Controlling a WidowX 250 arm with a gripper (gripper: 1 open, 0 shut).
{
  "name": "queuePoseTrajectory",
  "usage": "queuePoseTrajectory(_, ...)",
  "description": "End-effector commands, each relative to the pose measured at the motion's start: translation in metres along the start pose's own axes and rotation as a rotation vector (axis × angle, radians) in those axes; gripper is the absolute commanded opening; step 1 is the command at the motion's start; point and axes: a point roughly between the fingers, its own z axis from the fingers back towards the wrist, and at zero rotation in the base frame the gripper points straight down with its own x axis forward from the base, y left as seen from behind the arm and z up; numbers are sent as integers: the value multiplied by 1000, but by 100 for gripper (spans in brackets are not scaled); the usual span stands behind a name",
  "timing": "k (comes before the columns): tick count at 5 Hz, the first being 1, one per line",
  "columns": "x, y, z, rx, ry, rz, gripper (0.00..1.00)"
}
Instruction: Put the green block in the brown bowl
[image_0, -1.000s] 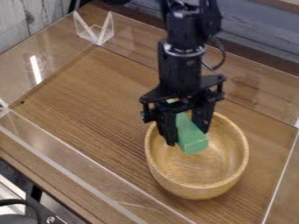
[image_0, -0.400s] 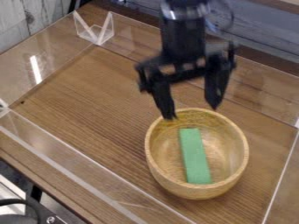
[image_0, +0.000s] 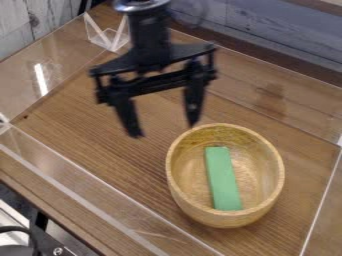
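The green block (image_0: 222, 178) lies flat inside the brown bowl (image_0: 185, 183), a long bright bar running from the bowl's middle toward its near side. My gripper (image_0: 162, 115) hangs above the table to the upper left of the bowl, pointing down. Its two black fingers (image_0: 131, 118) stand wide apart with nothing between them. It is clear of the bowl and the block.
The wooden tabletop (image_0: 94, 130) is fenced by low clear acrylic walls (image_0: 54, 160). A small clear stand (image_0: 107, 35) sits at the far left corner. A cable (image_0: 20, 235) shows at the lower left outside the wall.
The gripper let go of the green block, which now lies flat in the bowl. It opened wide, rose and moved left away from the bowl.
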Motion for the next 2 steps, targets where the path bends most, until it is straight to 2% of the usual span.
queuePoseTrajectory(1,8,13,4,-57,-45,30,100)
queuePoseTrajectory(2,19,17,0,-87,-71,50,100)
